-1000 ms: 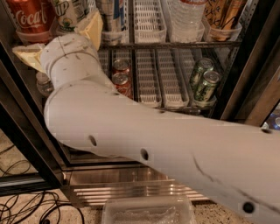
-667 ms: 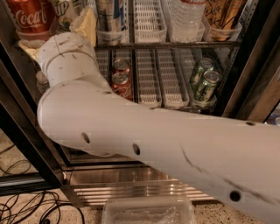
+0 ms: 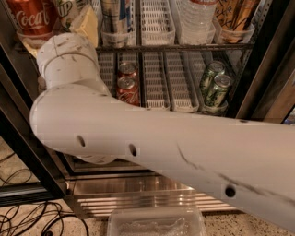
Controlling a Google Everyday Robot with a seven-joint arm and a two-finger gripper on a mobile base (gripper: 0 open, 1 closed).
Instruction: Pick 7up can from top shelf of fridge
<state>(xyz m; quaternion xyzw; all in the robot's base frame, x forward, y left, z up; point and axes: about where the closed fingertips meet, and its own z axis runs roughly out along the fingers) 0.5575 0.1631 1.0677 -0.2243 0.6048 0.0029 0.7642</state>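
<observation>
The 7up can (image 3: 68, 9) stands on the top shelf (image 3: 184, 46) of the fridge (image 3: 269, 60), at the top left, just right of a red Coca-Cola can (image 3: 31, 18). Only its lower part with the green logo shows. My gripper (image 3: 56, 28) is at the end of the big white arm, right in front of these two cans. One cream finger (image 3: 87, 24) stands up just right of the 7up can. The other finger pokes out low under the Coca-Cola can. The jaws are spread apart, and the wrist hides the can's base.
The top shelf also holds a blue-striped can (image 3: 116, 18), an empty white lane (image 3: 156, 20), water bottles (image 3: 196, 18) and a tan can (image 3: 235, 16). Below are two red cans (image 3: 127, 83) and small green cans (image 3: 213, 85). A clear tray (image 3: 156, 222) and cables (image 3: 27, 216) lie on the floor.
The arm has moved slightly toward the top shelf. The gripper now sits closer to the 7up can, with its right finger beside the can.
</observation>
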